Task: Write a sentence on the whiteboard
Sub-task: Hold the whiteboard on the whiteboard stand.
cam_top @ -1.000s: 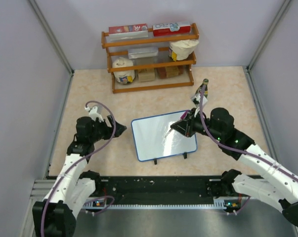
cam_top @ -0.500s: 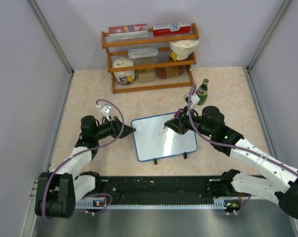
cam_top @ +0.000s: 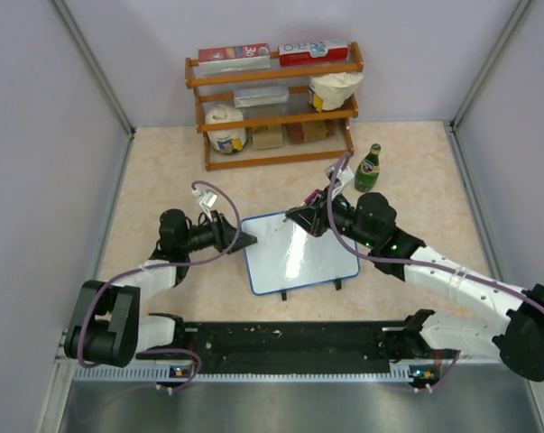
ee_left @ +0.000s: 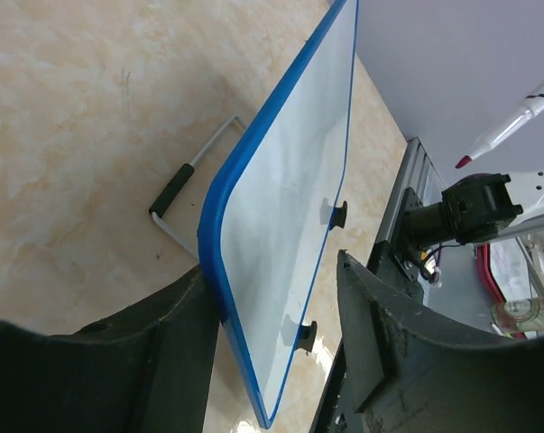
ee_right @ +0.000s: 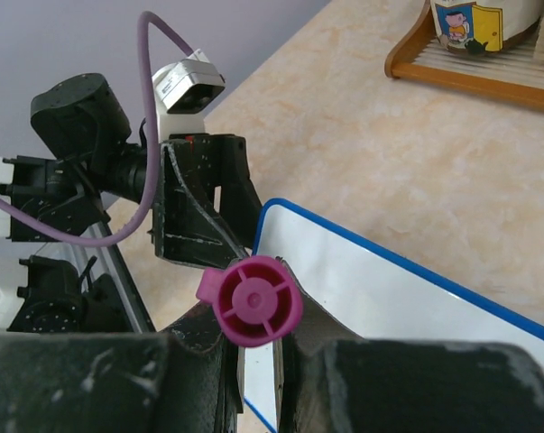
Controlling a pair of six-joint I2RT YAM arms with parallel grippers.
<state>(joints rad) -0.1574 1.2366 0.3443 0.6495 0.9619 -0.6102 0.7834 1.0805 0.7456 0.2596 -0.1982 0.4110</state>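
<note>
The whiteboard stands tilted on small black feet mid-table; its face is blank. My left gripper is open at its left edge. In the left wrist view the blue frame sits between the jaws, close against the left finger, with a gap to the right one. My right gripper is shut on a marker over the board's far left corner. The right wrist view shows the marker's magenta end between the fingers, above the board. The marker's red tip hangs over the board.
A wooden shelf with boxes and jars stands at the back. A green bottle stands to the right behind the board. The black base rail runs along the near edge. The left arm's wrist is close to the marker.
My left gripper has moved right to straddle the board's left edge. My right gripper has carried the marker from the board's right part up and left to its far left corner.
</note>
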